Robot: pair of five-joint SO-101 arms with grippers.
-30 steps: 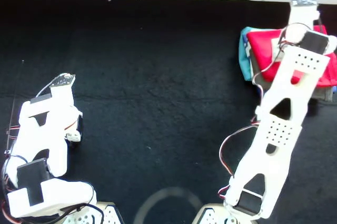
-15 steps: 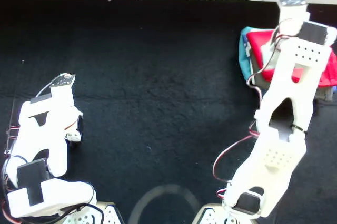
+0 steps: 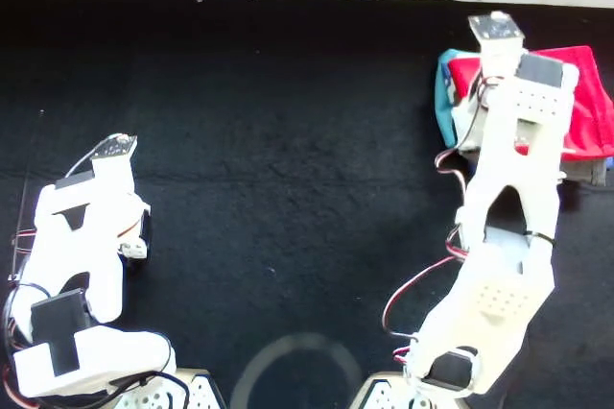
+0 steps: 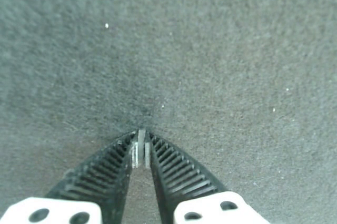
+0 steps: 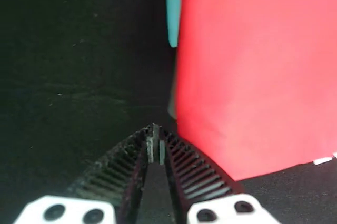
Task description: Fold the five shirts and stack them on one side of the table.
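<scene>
The right arm (image 3: 508, 188) has swung left toward the near edge of the stack (image 3: 537, 107) since a moment ago, baring more of the red shirt (image 3: 587, 92) on top, while the left arm (image 3: 82, 236) has stayed folded at the table's (image 3: 288, 140) near left. The right gripper (image 5: 153, 142) is clenched on nothing, just beside the red shirt's edge, with a teal shirt (image 3: 444, 92) peeking out underneath. The left gripper (image 4: 140, 148) is likewise closed and empty, low over bare cloth, and the stack sits at the far right of the table.

High view: overhead, facing down on black table (image 3: 288, 121). Left wrist: close above it. Right wrist: close on red shirt (image 3: 590, 92), shared with high view's upper right.
</scene>
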